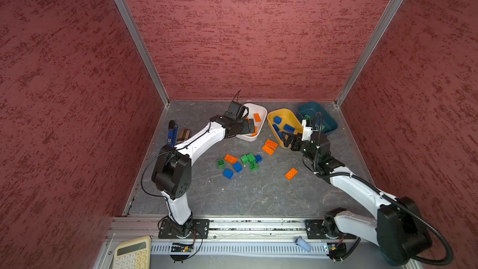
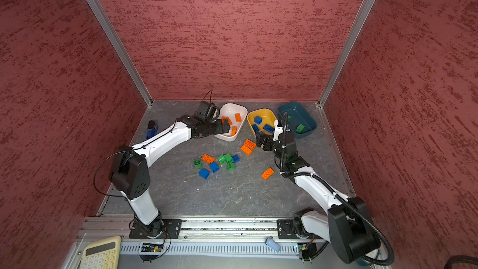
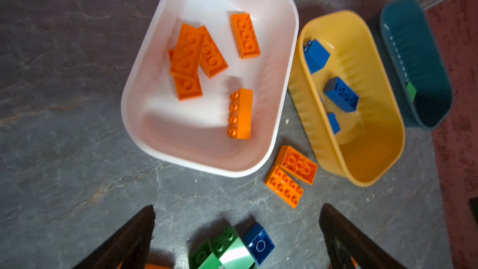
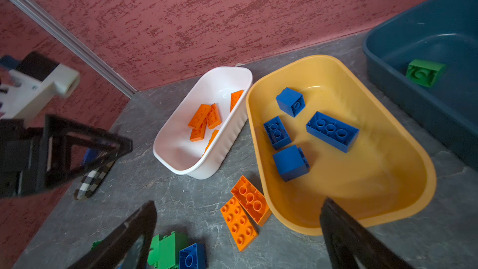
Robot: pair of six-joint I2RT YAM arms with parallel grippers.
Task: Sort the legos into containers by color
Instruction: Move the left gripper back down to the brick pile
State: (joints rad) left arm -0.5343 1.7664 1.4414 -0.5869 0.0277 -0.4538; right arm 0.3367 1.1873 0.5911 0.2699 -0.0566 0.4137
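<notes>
At the back stand a white tub (image 1: 261, 109), a yellow tub (image 1: 283, 112) and a teal tub (image 1: 332, 125). Several orange legos (image 3: 188, 50) lie in the white one, several blue legos (image 4: 332, 130) in the yellow one, and two green legos (image 4: 424, 72) in the teal one. Loose on the table are two orange bricks (image 1: 269, 146), a green and blue cluster (image 1: 249, 159) and a lone orange brick (image 1: 291, 173). My left gripper (image 1: 249, 126) hangs open and empty over the white tub's near end. The right gripper (image 1: 288, 138) is open and empty at the yellow tub's near end.
A blue-and-black stapler-like object (image 1: 172, 133) and a brown checked item (image 1: 184, 135) lie at the left wall. Red walls close in three sides. A calculator (image 1: 132, 253) and a pale blue object (image 1: 303, 244) rest in front of the rail.
</notes>
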